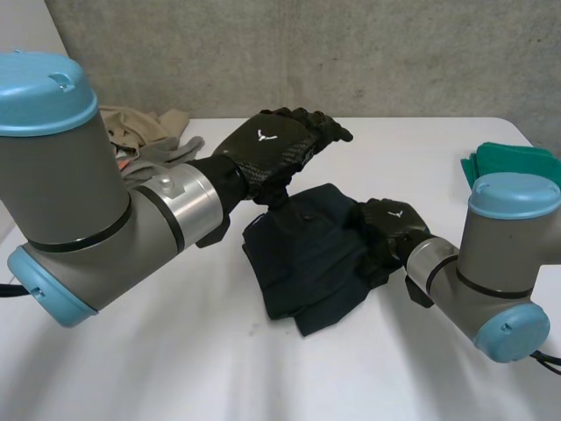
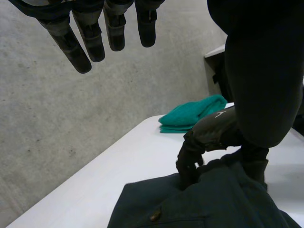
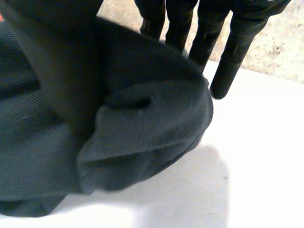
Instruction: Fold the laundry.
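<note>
On table (image 1: 175,368), crumpled dark garment (image 1: 302,263). Above it left robot hand (image 1: 279,149), fingers straight, empty. At garment edge right robot hand (image 1: 390,230) pinches fold, thumb against fingers.

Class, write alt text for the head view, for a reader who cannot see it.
A dark garment lies crumpled on a white table, the right hand pinching its right edge and the open left hand above its far edge. Beige clothes lie far left, a green cloth far right.
</note>
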### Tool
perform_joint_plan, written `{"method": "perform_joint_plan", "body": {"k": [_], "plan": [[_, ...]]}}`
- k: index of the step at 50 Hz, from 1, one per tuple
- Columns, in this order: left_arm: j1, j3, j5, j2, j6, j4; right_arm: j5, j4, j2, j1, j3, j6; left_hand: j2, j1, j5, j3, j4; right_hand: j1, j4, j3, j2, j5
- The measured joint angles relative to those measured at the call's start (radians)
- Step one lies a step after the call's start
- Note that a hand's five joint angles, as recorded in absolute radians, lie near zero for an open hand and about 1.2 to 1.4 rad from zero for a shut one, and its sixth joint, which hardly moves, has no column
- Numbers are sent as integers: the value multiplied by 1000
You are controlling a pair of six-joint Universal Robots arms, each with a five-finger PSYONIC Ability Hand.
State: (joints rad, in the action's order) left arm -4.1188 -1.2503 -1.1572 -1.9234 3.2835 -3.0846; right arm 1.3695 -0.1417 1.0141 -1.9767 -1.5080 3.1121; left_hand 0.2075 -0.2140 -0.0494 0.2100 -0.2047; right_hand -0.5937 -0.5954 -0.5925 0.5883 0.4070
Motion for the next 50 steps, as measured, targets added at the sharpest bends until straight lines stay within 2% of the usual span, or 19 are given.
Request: {"method": "perform_joint_plan", "body": {"k": [5,9,12,19,23,25,26,28,32,36,42,45,47,50], "plan": [[0,-1,-17,8,-6,-2,55,35,59,-10,1,-125,0,0,0,0,0,360,359,365,-358,-349],[1,-2,-20,15,-7,-2,81,69,102,-21,-1,-222,0,0,0,0,0,368,387,385,-380,-359],[2,-4,-20,22,-8,-3,96,121,153,-43,-14,-376,0,0,0,0,0,368,387,385,-380,-359],[3,-7,-20,28,-8,-3,17,140,184,-79,-93,-609,0,0,0,0,0,368,387,385,-380,-359],[3,-7,-19,26,-7,-3,-58,56,161,-87,-163,-680,0,0,0,0,0,368,387,385,-380,-359],[3,-7,-19,26,-7,-3,-67,31,154,-88,-174,-686,0,0,0,0,0,368,387,385,-380,-359],[3,-7,-19,24,-7,-4,-77,-44,131,-91,-198,-694,0,0,0,0,0,368,387,385,-380,-359],[3,-7,-19,24,-7,-4,-78,-77,120,-92,-205,-695,0,0,0,0,0,368,387,385,-380,-359],[3,-8,-19,23,-8,-4,-61,-254,49,-104,-223,-700,0,0,0,0,0,368,387,385,-380,-359],[2,-9,-19,22,-8,-5,-48,-337,6,-112,-219,-706,0,0,0,0,0,357,374,372,-365,-349],[-1,-11,-19,21,-9,-5,-29,-441,-44,-121,-200,-714,0,0,0,0,0,45,28,24,-14,-34],[-1,-12,-19,21,-10,-6,-1,-506,-54,-124,-181,-703,0,0,0,0,0,-273,-356,-373,385,308],[-1,-12,-19,21,-10,-6,23,-541,-56,-126,-167,-688,0,0,0,0,0,-385,-522,-523,523,446],[-1,-12,-19,22,-10,-6,64,-581,-54,-126,-136,-656,0,0,0,0,0,-401,-593,-571,539,502]]}}
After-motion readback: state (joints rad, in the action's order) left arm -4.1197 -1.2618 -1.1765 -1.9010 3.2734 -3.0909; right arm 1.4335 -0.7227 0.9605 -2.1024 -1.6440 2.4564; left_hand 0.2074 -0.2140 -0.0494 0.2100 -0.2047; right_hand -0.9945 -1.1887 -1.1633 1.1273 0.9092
